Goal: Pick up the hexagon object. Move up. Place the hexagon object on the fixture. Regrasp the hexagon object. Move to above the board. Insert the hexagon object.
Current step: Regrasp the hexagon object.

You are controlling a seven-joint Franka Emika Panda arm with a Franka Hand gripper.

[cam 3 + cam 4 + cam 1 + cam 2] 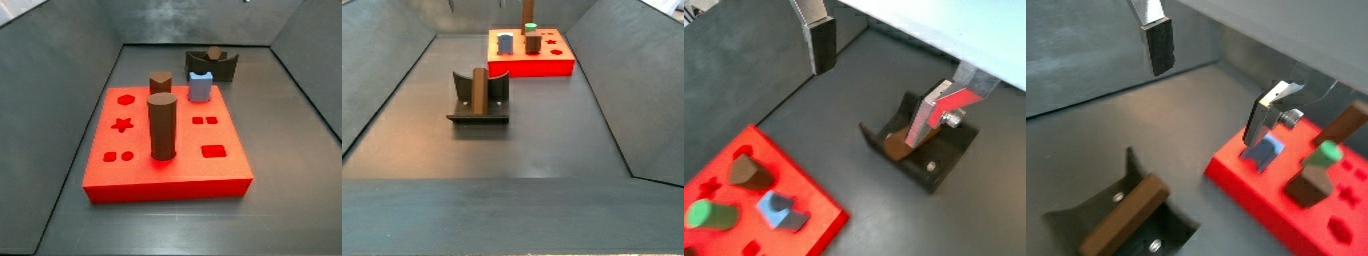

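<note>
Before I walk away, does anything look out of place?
Nothing stands out. The hexagon object leans in the fixture's notch, pegs stand upright in the board, and the open, empty pincer hovers above the fixture.

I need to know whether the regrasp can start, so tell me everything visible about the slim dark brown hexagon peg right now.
The slim, dark brown matte hexagon peg rests tilted in the notch of the dark L-shaped fixture, its flat sides visible, lower end toward the base plate, upper end leaning on the upright. Only the fixture touches it. It sits on the grey floor apart from the bright red board. The gripper hangs above, open and empty, its silver fingers clear of the peg.
</note>
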